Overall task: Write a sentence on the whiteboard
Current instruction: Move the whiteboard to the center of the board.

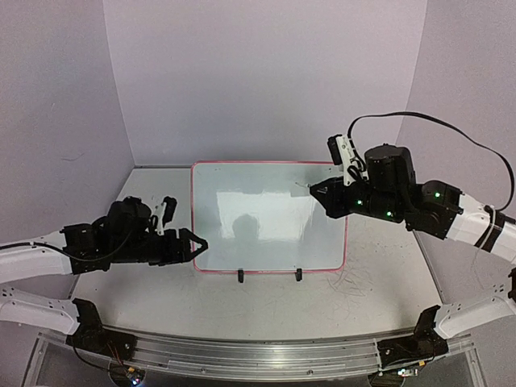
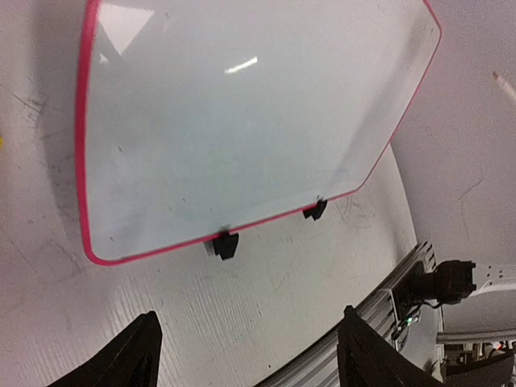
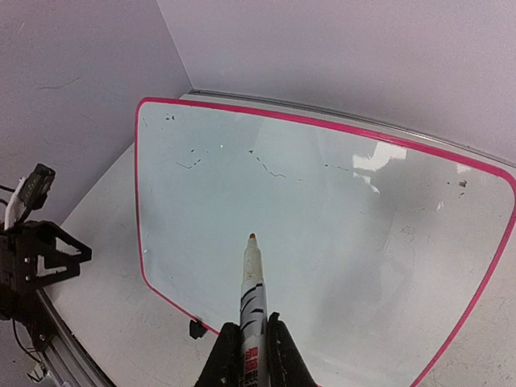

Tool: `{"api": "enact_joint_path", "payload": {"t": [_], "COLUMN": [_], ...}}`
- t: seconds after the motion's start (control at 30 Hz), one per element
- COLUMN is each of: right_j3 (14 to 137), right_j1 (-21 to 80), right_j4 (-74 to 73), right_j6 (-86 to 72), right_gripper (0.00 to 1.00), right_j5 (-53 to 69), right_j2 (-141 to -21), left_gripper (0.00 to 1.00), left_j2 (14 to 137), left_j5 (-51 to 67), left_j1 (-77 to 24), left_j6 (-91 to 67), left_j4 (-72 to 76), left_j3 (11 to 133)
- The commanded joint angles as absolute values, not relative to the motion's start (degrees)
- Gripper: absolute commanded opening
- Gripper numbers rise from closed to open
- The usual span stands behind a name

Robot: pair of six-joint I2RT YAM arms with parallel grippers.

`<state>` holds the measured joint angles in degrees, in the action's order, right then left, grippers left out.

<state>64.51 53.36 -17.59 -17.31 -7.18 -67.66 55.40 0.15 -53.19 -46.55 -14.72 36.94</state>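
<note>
Pinching marker [image 3: 252, 282] in right gripper [image 3: 252, 332], hovered tip over whiteboard [image 1: 266, 218], flat mid-table nearer far edge. Had left gripper [image 1: 198, 246] spread at board's near-left corner.

Pink-rimmed white whiteboard [image 1: 242, 201]; zebra-striped marker [image 3: 252, 292]

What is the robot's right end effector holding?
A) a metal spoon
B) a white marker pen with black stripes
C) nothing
B: the right end effector is shut on a white marker pen with black stripes, its red tip aimed at the glossy white board with a pink rim.
</note>
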Motion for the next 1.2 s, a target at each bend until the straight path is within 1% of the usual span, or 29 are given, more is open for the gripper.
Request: {"api": "enact_joint_path", "payload": {"t": [0.0,0.07,0.17,0.33,0.47,0.67,0.8,1.17], "right_j3": [66.4,66.1,65.5,62.3,59.0,56.4,55.6,59.4], "right_j1": [53.4,53.4,53.4,53.4,53.4,53.4,53.4,53.4], "right_j4": [-17.1,-17.9,-19.8,-21.0,-20.4,-19.0,-17.7,-17.4], "right_j6": [-15.7,-15.9,-16.0,-15.0,-15.7,-17.4,-17.0,-11.7], "right_gripper": [0.00,0.00,0.00,0.00,0.00,0.00,0.00,0.00], "right_j5": [-6.3,-5.3,-4.8,-3.2,-6.5,-14.7,-16.6,-15.1], "right_j2": [-67.0,-66.3,-65.1,-61.0,-56.4,-50.0,-46.9,-50.0], "left_gripper": [0.79,0.82,0.84,0.88,0.90,0.90,0.89,0.88], "left_j2": [68.1,74.5,82.5,90.1,96.3,103.7,108.1,121.8], "left_j5": [-10.8,-13.8,-15.1,-17.4,-18.5,-19.8,-18.8,-16.0], "left_j1": [-65.5,-68.9,-70.2,-70.6,-70.5,-70.6,-70.6,-72.7], "left_j6": [-54.0,-54.9,-56.7,-57.4,-57.3,-57.3,-56.3,-52.6], "left_j4": [-13.1,-12.6,-11.3,-5.8,-3.9,-1.4,-1.1,-0.3], "left_j3": [40.5,43.1,46.1,48.2,52.0,56.0,59.4,74.7]}}
